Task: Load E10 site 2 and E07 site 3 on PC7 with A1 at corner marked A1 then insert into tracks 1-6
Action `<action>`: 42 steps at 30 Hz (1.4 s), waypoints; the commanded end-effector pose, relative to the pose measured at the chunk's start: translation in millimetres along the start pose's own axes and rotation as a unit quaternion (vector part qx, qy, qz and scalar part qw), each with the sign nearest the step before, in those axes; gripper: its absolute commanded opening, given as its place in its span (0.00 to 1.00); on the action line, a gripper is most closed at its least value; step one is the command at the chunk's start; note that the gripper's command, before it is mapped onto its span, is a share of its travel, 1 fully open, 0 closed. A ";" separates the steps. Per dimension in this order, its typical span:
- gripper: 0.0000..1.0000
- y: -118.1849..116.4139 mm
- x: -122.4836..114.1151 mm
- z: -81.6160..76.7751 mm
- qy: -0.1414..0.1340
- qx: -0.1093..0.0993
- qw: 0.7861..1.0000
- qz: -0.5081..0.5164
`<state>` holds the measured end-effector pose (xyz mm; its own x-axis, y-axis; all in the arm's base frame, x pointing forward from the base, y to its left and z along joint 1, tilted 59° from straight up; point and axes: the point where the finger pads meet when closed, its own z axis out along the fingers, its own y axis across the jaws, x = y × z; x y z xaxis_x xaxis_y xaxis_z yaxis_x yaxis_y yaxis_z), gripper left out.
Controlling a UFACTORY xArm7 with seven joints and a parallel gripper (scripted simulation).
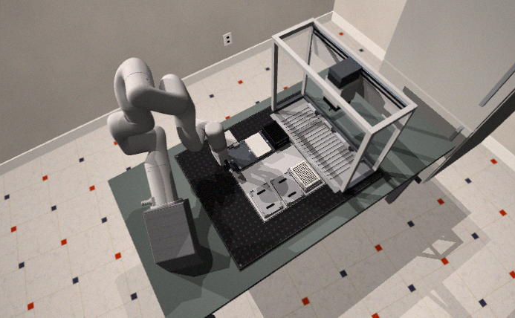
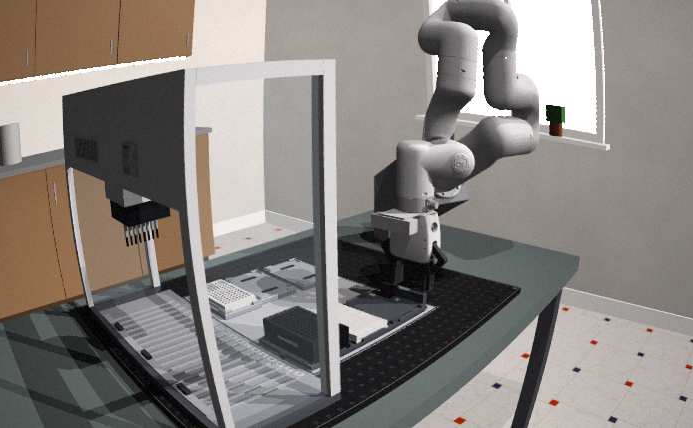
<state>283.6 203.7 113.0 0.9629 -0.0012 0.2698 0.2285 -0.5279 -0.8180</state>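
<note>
The carrier PC7 (image 1: pixel 248 148) lies on the apron in front of the left end of the rails (image 1: pixel 317 139). The white 384-well plate E10 (image 1: pixel 257 144) sits on its middle site and the black deep-well block E07 (image 1: pixel 275 134) on the site nearest the rails. The site next to the handle (image 1: pixel 241 154) is empty. E01 (image 1: pixel 305 175), a white 96-well plate, sits in the nest nearest the rails. My gripper (image 1: pixel 231 163) is open and low over the carrier's handle end, fingers pointing down (image 2: pixel 412 286). I cannot tell whether the fingers touch the handle. In the exterior view, E10 (image 2: pixel 360 323), E07 (image 2: pixel 296 330) and E01 (image 2: pixel 229 295) show the same way.
The two nests nearer the arm's base (image 1: pixel 267 201) (image 1: pixel 287 189) are empty. The instrument's white frame (image 1: pixel 342 102) stands over the rails, with a dark pipetting head (image 2: pixel 138 220) hanging inside. A frame post (image 2: pixel 327 228) stands close to E07.
</note>
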 end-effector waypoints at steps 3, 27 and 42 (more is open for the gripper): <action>0.82 0.4 1.0 3.5 0.001 0.000 1.000 0.000; 0.82 0.4 1.0 12.9 0.001 0.000 1.000 0.000; 0.82 0.4 12.0 12.9 0.001 0.000 1.000 0.000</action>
<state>292.0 215.0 108.0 0.9630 -0.0010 0.2694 0.2283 -0.5275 -0.8183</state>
